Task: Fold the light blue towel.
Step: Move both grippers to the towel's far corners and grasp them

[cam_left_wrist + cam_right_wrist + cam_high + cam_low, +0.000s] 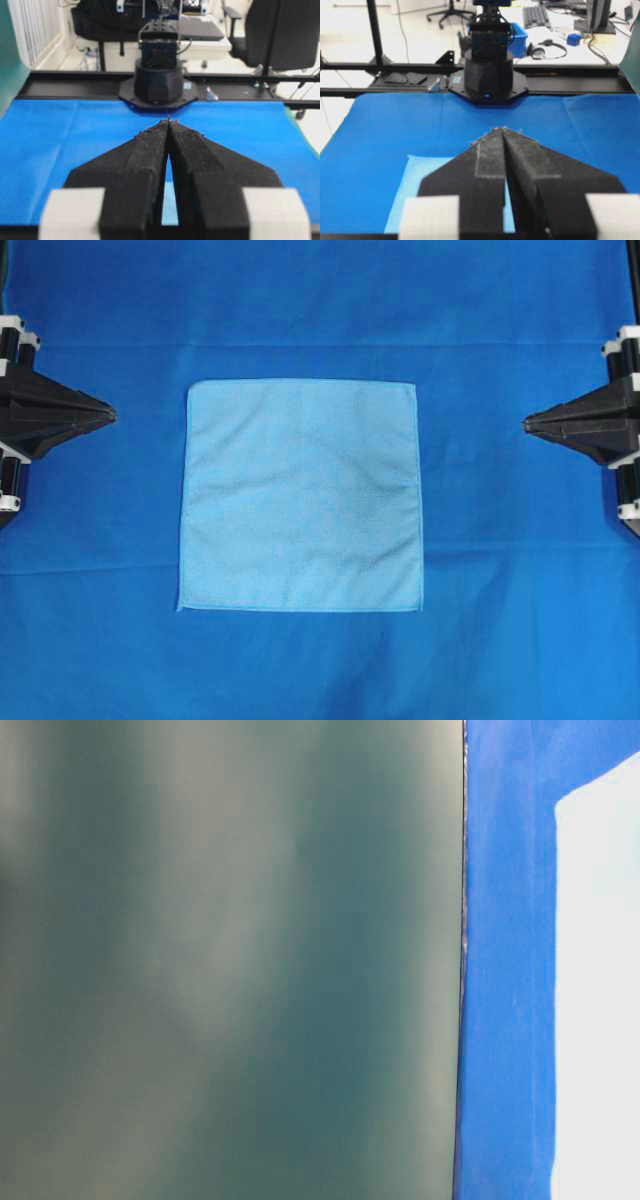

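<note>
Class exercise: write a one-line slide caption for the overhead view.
Light blue towel lies flat and unfolded on the blue table covering, between the shut left gripper and right gripper.

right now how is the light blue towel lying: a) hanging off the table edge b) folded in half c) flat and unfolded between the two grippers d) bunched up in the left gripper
c, the light blue towel lies spread as a flat square, untouched.

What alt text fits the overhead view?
A light blue towel lies flat and unfolded at the centre of a darker blue table cover. The left gripper and right gripper, both shut, point at it from either side without touching it.
</note>
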`<action>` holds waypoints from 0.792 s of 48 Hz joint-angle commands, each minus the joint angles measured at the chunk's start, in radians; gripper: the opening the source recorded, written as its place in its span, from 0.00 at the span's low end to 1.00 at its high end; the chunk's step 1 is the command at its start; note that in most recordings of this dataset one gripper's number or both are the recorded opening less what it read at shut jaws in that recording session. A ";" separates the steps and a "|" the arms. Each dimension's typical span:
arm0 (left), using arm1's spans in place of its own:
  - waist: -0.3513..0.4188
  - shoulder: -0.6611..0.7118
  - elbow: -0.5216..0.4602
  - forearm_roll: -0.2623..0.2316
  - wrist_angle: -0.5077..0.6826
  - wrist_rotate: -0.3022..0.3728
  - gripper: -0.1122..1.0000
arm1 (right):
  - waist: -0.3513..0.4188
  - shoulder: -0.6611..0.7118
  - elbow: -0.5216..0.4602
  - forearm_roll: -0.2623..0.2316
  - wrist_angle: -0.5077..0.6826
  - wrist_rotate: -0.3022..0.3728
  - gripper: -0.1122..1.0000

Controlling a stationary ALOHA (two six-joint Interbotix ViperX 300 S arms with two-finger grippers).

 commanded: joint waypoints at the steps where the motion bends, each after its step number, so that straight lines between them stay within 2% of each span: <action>1: 0.005 0.023 -0.018 -0.041 0.034 -0.021 0.10 | -0.012 0.015 -0.025 0.014 -0.002 0.018 0.10; 6: 0.020 0.040 -0.020 -0.040 0.057 -0.028 0.10 | -0.038 0.060 -0.048 0.046 0.067 0.031 0.10; 12: 0.055 0.084 -0.015 -0.040 0.074 -0.029 0.10 | -0.084 0.144 -0.075 0.057 0.147 0.040 0.10; 26: 0.178 0.249 -0.002 -0.040 0.101 -0.075 0.13 | -0.225 0.385 -0.120 0.061 0.178 0.058 0.11; 29: 0.207 0.287 0.003 -0.040 0.100 -0.078 0.23 | -0.256 0.459 -0.146 0.061 0.192 0.058 0.11; 31: 0.227 0.311 0.006 -0.040 0.098 -0.078 0.33 | -0.273 0.500 -0.163 0.061 0.202 0.058 0.13; 38: 0.299 0.419 0.018 -0.038 0.083 -0.083 0.74 | -0.333 0.666 -0.222 0.052 0.230 0.055 0.49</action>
